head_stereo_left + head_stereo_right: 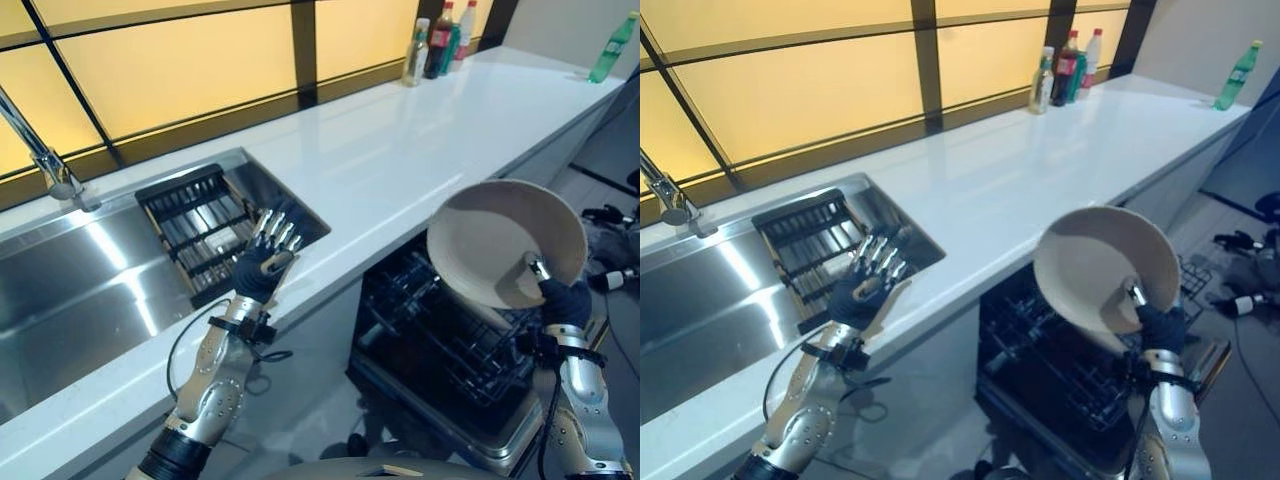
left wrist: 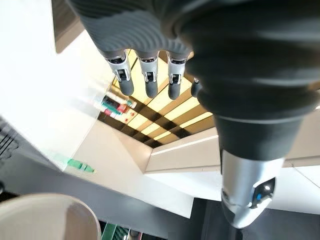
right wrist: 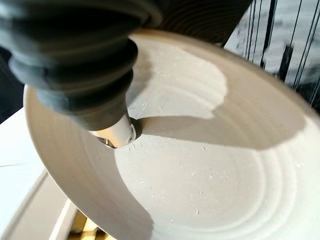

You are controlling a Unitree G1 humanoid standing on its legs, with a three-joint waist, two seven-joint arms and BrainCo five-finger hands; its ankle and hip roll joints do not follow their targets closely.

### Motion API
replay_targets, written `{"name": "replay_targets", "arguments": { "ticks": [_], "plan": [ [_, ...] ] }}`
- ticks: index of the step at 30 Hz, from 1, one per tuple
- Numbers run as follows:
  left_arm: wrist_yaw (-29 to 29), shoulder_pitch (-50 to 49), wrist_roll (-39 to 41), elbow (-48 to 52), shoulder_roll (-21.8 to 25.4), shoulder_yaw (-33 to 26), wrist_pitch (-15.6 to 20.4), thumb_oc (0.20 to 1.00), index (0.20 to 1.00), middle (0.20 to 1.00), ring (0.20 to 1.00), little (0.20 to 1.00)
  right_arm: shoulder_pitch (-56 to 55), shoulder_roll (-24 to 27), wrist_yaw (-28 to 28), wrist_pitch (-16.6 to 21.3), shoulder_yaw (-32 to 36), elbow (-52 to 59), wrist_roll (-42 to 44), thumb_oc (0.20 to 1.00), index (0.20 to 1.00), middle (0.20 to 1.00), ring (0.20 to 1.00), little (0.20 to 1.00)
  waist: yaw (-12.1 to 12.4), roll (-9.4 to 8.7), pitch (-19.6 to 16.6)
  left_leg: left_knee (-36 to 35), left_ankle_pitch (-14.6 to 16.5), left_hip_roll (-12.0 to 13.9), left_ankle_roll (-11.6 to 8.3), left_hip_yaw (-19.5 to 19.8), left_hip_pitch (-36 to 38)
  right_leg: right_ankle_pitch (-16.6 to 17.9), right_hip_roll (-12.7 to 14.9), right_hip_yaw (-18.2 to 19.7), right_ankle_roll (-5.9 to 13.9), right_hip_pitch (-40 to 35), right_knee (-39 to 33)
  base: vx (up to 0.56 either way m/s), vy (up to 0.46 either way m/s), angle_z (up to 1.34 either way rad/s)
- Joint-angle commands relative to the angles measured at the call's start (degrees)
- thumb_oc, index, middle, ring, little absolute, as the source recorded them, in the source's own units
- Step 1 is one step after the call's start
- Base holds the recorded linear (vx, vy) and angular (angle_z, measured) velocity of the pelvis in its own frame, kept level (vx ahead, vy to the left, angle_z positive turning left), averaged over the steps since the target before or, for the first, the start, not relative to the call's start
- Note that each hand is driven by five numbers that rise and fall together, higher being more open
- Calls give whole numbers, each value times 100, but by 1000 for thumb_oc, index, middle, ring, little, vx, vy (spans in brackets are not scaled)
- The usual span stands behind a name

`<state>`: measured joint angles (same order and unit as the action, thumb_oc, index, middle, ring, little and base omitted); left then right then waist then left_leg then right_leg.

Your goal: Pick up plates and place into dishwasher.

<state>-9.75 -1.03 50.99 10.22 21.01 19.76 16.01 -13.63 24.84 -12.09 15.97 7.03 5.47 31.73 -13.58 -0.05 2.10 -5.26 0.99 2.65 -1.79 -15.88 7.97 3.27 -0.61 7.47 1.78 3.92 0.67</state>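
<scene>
Here the right hand [image 1: 566, 303], thumb pinching the rim, holds a plate [image 1: 505, 240] tilted above the open dishwasher [image 1: 440, 365] at 5 o'clock, while the left hand [image 1: 262, 262] hovers spread by the sink [image 1: 90, 270]; judged next: lowering it edgewise into the rack.

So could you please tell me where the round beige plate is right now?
The round beige plate is tilted in the right hand, at the eye views' right, above the open dishwasher's black wire rack below the white counter.
</scene>
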Motion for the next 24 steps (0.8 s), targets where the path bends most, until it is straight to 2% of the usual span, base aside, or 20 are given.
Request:
{"name": "replay_targets", "arguments": {
  "ticks": [1,5,11,15,20,23,24],
  "plan": [
    [-314,-50,147,337,164,112,-85,1000,1000,1000,1000,1000,359,130,-286,230,259,-227,-616,200,200,200,200,200,-160,-60,21,61,-43,94,358,276,-320,9,373,-6,582,21,368,47,-114,1],
    [-421,-104,23,368,271,272,-304,1000,1000,1000,1000,1000,454,360,-557,-145,236,-731,-1266,200,200,200,200,200,-145,-83,58,91,-28,112,356,275,-354,9,386,-37,587,65,376,48,-110,1],
    [-928,-271,237,328,440,267,-456,1000,1000,1000,1000,1000,797,683,-619,-498,194,-1697,-1415,200,200,200,200,200,-21,-111,223,373,66,171,348,297,-503,-41,406,-102,554,183,534,44,-95,0],
    [-1064,-394,297,373,521,199,-704,1000,1000,1000,1000,1000,1116,810,-472,-542,356,-2031,-668,200,200,200,200,200,141,-106,339,528,99,236,318,390,-581,-100,391,-157,493,158,572,40,-75,1],
    [-1301,-531,320,272,446,146,-1036,1000,1000,1000,1000,1000,1362,623,130,-386,767,-2380,954,200,200,200,200,200,265,-92,347,593,127,305,266,522,-571,-187,347,-247,410,88,602,63,-35,4],
    [-1371,-617,217,205,417,147,-1112,1000,1000,1000,1000,1000,1339,527,317,-324,996,-2512,1365,200,200,200,200,200,279,-112,276,606,153,340,232,529,-514,-213,352,-305,395,34,602,97,-18,10],
    [-1372,-619,220,155,433,151,-1095,1000,1000,1000,1000,1000,1328,553,212,-289,1070,-2640,1220,200,200,200,200,200,282,-123,247,615,167,344,223,524,-495,-211,357,-319,399,21,597,99,-26,15]
  ]
}}
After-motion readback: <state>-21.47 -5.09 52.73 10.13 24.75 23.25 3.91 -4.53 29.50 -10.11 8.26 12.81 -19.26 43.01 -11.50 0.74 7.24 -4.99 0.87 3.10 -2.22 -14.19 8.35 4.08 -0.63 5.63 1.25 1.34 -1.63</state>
